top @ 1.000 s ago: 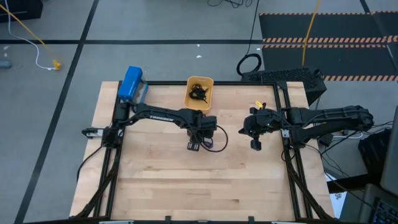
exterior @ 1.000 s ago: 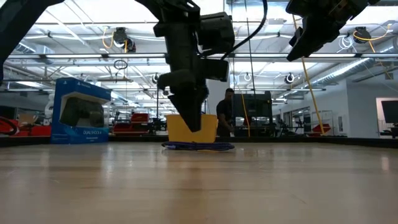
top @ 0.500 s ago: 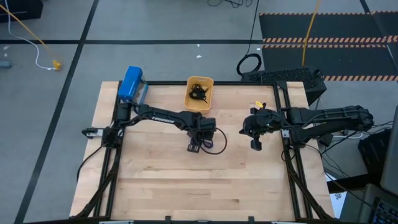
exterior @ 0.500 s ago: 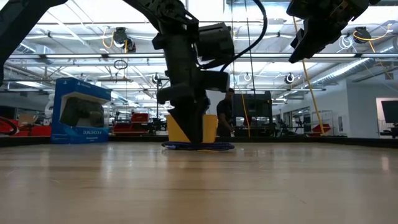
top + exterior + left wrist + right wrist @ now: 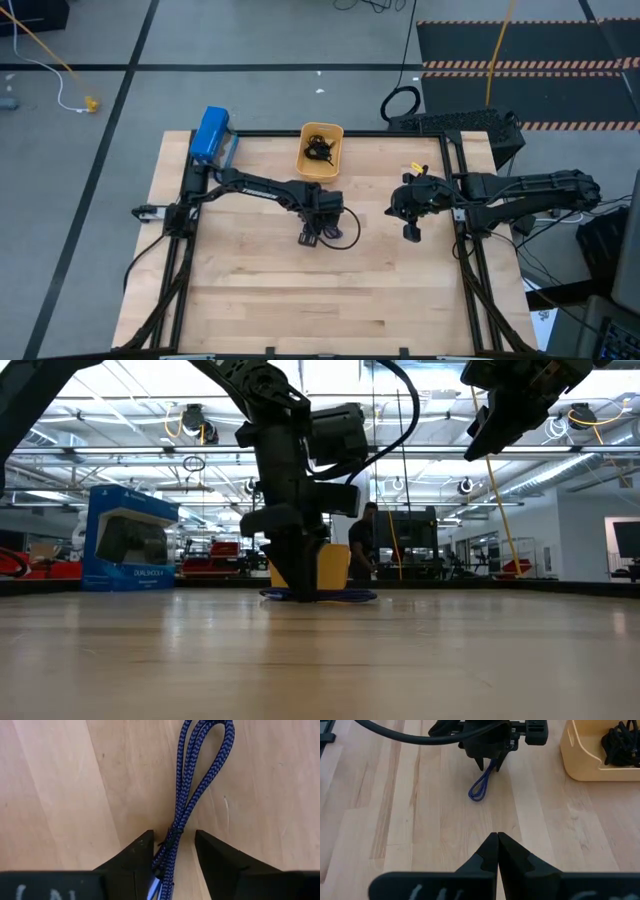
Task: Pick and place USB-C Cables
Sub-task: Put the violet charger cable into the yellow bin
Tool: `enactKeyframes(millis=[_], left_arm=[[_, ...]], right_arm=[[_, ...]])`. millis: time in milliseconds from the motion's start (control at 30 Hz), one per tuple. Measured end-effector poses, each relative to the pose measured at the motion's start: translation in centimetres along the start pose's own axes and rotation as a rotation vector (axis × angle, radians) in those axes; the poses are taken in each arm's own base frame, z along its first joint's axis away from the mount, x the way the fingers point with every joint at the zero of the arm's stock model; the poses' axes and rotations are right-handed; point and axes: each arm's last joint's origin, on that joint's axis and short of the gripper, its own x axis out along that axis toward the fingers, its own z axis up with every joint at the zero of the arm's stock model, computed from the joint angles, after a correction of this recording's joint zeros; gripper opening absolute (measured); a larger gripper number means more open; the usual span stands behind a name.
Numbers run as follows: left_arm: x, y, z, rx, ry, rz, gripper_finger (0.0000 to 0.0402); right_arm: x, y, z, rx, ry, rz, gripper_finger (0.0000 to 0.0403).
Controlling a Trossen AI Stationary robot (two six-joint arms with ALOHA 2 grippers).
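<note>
Left gripper (image 5: 173, 851) lowered to the table (image 5: 260, 300), its fingers (image 5: 135, 855) apart on either side of the blue cable (image 5: 192, 780), which lies flat on the wood near the middle, short of the orange tray (image 5: 321, 149). The black cables (image 5: 621, 743) rest inside that tray. Right gripper (image 5: 497, 851) hangs above the table's right side, fingers pressed together, holding nothing.
</note>
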Motion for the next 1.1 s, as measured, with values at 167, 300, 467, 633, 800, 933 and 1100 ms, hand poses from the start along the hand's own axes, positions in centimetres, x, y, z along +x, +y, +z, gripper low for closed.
enactKeyframes(millis=[167, 300, 467, 633, 800, 933, 1100], left_arm=[[0.0, -0.1, 0.0, -0.004, 0.002, -0.003, 0.0100], [0.1, -0.1, 0.0, -0.004, 0.002, -0.005, 0.0057], [0.1, -0.1, 0.0, -0.016, 0.002, -0.004, 0.0025], [0.1, -0.2, 0.0, -0.028, 0.010, -0.005, 0.0032], [-1.1, -0.6, 0.0, -0.020, 0.050, 0.000, 0.0031], [-3.6, -0.5, 0.4, -0.020, 0.047, 0.005, 0.0025], [-6.8, -0.3, 0.1, -0.028, 0.016, 0.023, 0.0029]], right_arm=[[0.0, 0.0, 0.0, -0.002, 0.000, 0.000, 0.0000], [0.0, 0.0, 0.0, -0.003, 0.000, 0.000, 0.0000], [0.0, 0.0, 0.0, -0.003, -0.001, 0.000, 0.0000], [0.0, 0.0, 0.0, -0.004, 0.000, 0.000, 0.0000], [0.0, 0.0, 0.0, -0.018, 0.000, 0.000, 0.0000], [0.0, 0.0, 0.0, -0.019, 0.002, -0.001, 0.0000], [0.0, 0.0, 0.0, -0.019, 0.003, -0.001, 0.0000]])
